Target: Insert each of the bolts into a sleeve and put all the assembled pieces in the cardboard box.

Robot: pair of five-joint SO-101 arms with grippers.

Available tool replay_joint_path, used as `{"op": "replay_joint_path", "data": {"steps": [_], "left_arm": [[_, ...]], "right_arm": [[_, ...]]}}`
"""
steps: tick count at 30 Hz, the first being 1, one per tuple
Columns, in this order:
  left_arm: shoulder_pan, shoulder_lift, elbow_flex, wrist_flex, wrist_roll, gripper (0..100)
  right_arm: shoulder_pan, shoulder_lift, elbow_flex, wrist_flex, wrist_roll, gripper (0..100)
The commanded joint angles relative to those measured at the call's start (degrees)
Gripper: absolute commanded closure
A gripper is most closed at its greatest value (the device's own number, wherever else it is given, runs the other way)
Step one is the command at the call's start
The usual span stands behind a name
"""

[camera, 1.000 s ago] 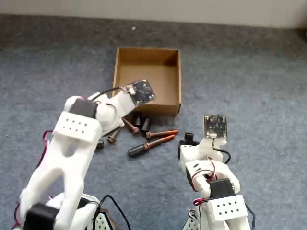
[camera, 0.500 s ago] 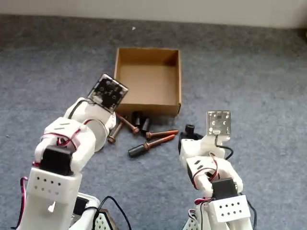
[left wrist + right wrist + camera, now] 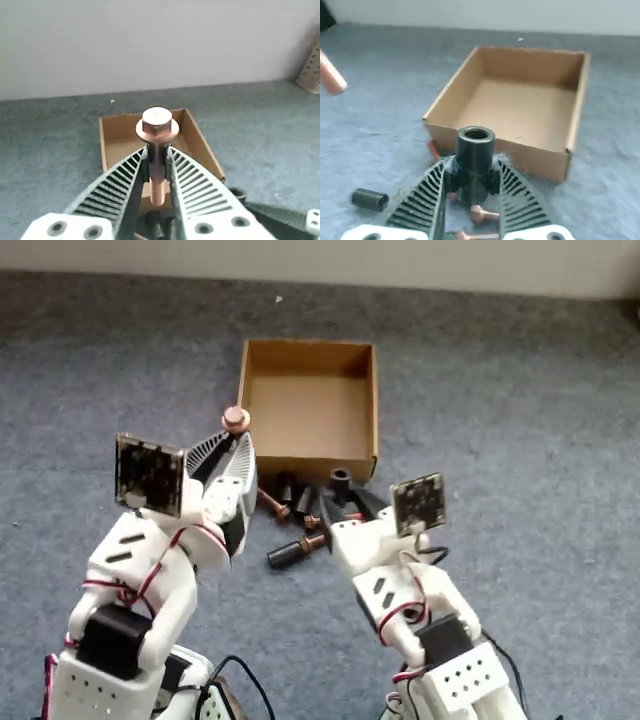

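Progress at the first pairing. Left gripper (image 3: 236, 440) is clamped on a bolt (image 3: 235, 419), which it holds upright, head above the fingertips and shank running down between the jaws. Right gripper (image 3: 342, 498) is clamped on a sleeve (image 3: 340, 478), which stands with its bore upward and rises proud of the fingertips. The two grippers are near each other but apart. The bolt and sleeve do not touch, so this pair is not yet joined.

Box (image 3: 377, 410) sits just beyond both grippers, its floor bare. Between and beneath the grippers, loose bolts (image 3: 272, 502) and loose sleeves (image 3: 303, 500) lie on the carpet (image 3: 520, 390). One further sleeve (image 3: 288, 553) lies nearer the arm bases with a bolt at its end; whether that bolt is inserted cannot be told.

By this evidence the task is at an early stage. What remains is to seat the held bolt in the held sleeve, pair the other parts, and place every assembly in the box.
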Motion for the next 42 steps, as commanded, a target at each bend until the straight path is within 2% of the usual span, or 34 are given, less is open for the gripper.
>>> {"op": "replay_joint_path", "data": {"steps": [1, 5, 9, 16, 21, 26, 37, 42], "left_arm": [[3.74, -8.13, 3.65, -4.31, 4.84, 99], [5.14, -15.96, 8.40, -5.36, 4.92, 99], [5.58, -22.29, 12.62, -6.24, 4.92, 99], [5.67, -25.98, 15.96, -6.24, 4.92, 99], [7.78, -25.98, 15.43, -5.98, 4.84, 99], [12.44, -26.24, 14.29, -5.98, -0.79, 99], [12.44, -26.24, 6.02, 0.44, -1.32, 99], [12.35, -26.15, 6.20, 0.79, -5.01, 99]], "right_arm": [[-5.67, -0.92, 3.21, -11.74, 0.53, 99.4], [-8.84, -0.92, 6.90, -18.51, 1.32, 99.4], [-10.95, -0.92, 9.01, -22.81, 8.09, 99.4], [-13.49, -0.92, 14.02, -31.52, 15.03, 99.4], [-13.23, -0.84, 14.02, -31.69, 15.30, 99.4], [-13.23, -0.57, 14.11, -31.52, 15.30, 99.4], [-13.14, -0.84, 15.52, -29.14, 15.38, 99.4], [-13.14, -0.84, 15.43, -29.49, 15.47, 99.4]]}}
